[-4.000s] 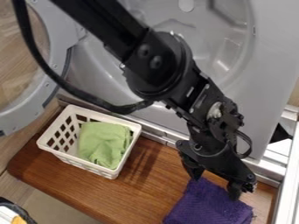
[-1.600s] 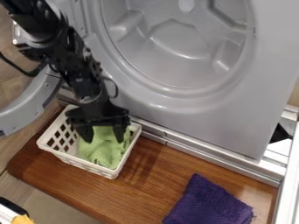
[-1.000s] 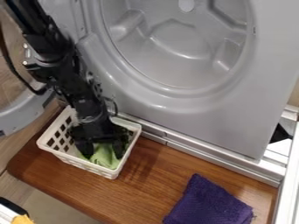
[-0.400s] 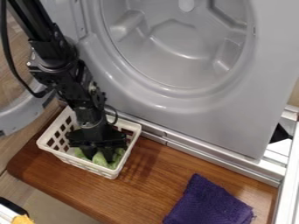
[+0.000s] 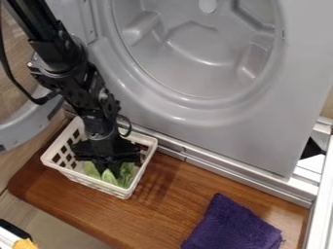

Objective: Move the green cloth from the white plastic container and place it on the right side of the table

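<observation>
Camera view shows the gripper (image 5: 109, 174) down in the white basket (image 5: 98, 186), jaws nearly together with folds of the green cloth (image 5: 125, 174) pinched between them; a purple cloth (image 5: 231, 226) lies well apart on the wooden table (image 5: 166, 206).

- Your black arm (image 5: 40, 26) comes in at the upper left, running down and slightly to the right; its upper stretch leans at a slant;
- below that, you have a bulky joint (image 5: 64, 62) with round housings; the slimmer wrist (image 5: 92, 109) continues down from it, leaning the same way;
- a dark cable (image 5: 8, 70) hangs in a curve off your arm's left side and bends back in near the joint; a smaller loop (image 5: 127, 127) sticks out to the right of the wrist;
- your gripper (image 5: 109, 173) hangs at the lower end, left of centre, pointing down; its wide black body (image 5: 106, 149) spreads crosswise above the fingers (image 5: 115, 167), which stand close together.
</observation>
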